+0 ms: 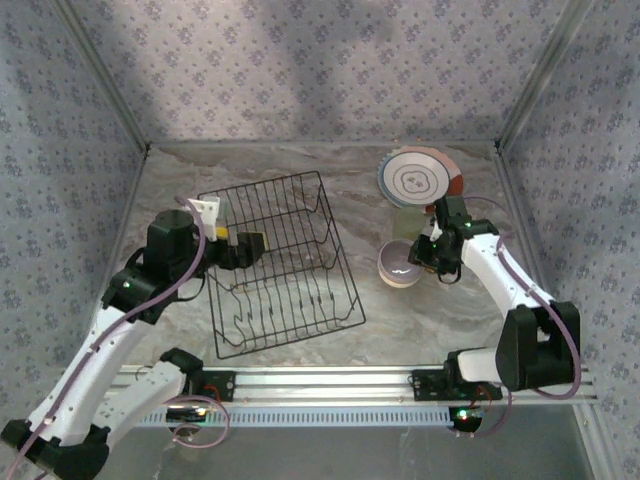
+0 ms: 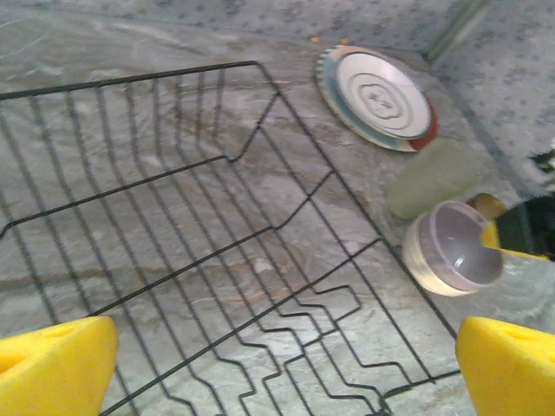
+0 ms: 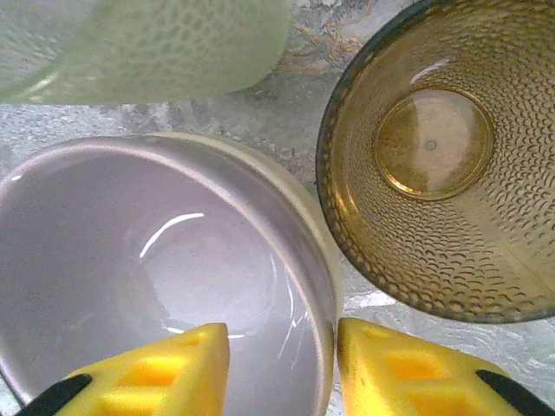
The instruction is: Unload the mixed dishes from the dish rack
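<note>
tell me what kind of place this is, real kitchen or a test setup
Most likely a robot test booth, not a kitchen: patterned walls box in a marble-look tabletop, robot arms are mounted on a metal rail, and a dish rack sits near stacked plates.

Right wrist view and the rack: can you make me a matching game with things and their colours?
Things:
1. dish rack
2. inside of the bowl
3. cup we look down into
4. right claw's pads

Colours:
A. amber
B. black
C. yellow
D. lavender

Pairs: 1-B, 2-D, 3-A, 4-C
</note>
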`<state>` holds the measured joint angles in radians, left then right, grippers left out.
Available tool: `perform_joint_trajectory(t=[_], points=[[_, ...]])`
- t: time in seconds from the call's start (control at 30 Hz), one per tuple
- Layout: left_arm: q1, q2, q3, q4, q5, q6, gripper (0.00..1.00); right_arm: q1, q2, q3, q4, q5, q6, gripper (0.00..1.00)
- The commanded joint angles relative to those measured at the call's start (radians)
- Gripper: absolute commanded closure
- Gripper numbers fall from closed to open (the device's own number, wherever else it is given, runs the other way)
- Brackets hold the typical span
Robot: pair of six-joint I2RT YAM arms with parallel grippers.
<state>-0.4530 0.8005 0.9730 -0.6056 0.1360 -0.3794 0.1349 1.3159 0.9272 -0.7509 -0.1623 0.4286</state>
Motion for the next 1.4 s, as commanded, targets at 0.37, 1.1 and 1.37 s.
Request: perform_joint_trajectory(t=[0.37, 1.1, 1.37], points=[[0.249, 0.224, -0.028, -0.151, -0.083, -0.093, 0.08, 0.201, -0.261, 0.066, -0.027, 0.092, 0.005, 0.3], [0.319, 0.384, -0.112, -0.081, -0.176, -0.182, 0.55, 0.535, -0.042, 0.052, 0.21, 0.038, 0.036, 0.25], [0.318, 0.441, -0.114, 0.0, -0.11, -0.209, 0.94, 0.554, 0.077, 0.075, 0.258, 0.021, 0.048, 0.46]])
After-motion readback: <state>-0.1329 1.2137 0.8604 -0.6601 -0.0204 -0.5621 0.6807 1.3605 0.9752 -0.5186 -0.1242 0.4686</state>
